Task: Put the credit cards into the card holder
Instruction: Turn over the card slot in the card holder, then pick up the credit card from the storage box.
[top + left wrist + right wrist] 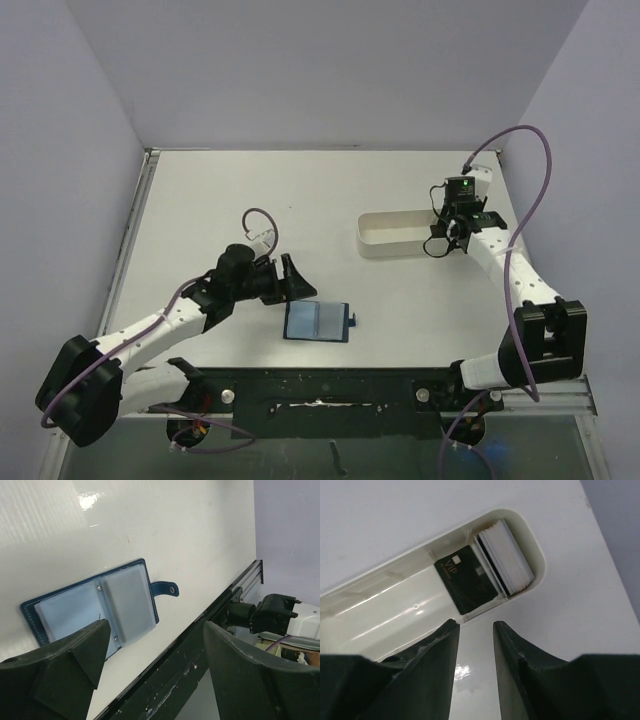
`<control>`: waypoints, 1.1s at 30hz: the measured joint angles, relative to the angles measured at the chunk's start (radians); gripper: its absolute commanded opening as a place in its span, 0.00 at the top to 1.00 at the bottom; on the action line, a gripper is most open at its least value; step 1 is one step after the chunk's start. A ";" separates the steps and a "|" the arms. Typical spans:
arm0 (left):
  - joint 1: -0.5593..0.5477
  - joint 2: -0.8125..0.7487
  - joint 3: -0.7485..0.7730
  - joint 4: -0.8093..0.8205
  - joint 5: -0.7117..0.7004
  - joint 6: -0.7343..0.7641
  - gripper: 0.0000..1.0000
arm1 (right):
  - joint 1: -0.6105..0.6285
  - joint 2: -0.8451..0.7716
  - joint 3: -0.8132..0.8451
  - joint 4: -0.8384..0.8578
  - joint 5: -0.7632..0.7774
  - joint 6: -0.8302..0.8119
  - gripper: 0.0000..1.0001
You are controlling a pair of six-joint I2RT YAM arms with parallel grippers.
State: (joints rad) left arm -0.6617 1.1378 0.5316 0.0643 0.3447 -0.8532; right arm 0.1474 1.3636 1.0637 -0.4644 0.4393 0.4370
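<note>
While the left gripper (156, 630) is hovering with its jaws spread wide and empty, the card holder (318, 322) is lying open and flat on the table (200, 200) at the gripper's 4 o'clock, its snap tab (354, 320) pointing to 3 o'clock. The right gripper (476, 627) is hanging over the 3 o'clock end of the white tray (385, 247), jaws slightly parted, pinching nothing. Inside that end, a dark credit card (467, 585) is lying beside a stack of white cards (507, 562).
</note>
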 measured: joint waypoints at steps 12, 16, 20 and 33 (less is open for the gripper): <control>0.323 -0.076 -0.041 -0.101 0.329 0.061 0.12 | -0.136 0.251 0.088 0.067 0.009 -0.183 0.61; 0.332 -0.076 -0.041 -0.145 0.366 0.085 0.12 | -0.140 0.306 0.134 0.077 0.001 -0.244 0.61; 0.348 -0.076 -0.031 -0.198 0.378 0.107 0.12 | -0.142 0.357 0.177 0.094 -0.039 -0.292 0.58; 0.380 -0.107 0.010 -0.273 0.395 0.151 0.12 | -0.149 0.464 0.193 0.101 -0.027 -0.389 0.59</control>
State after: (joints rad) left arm -0.2817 1.0309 0.5411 -0.2085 0.7399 -0.7017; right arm -0.0013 1.8278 1.2572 -0.3634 0.4122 0.0483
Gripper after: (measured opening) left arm 0.857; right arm 0.427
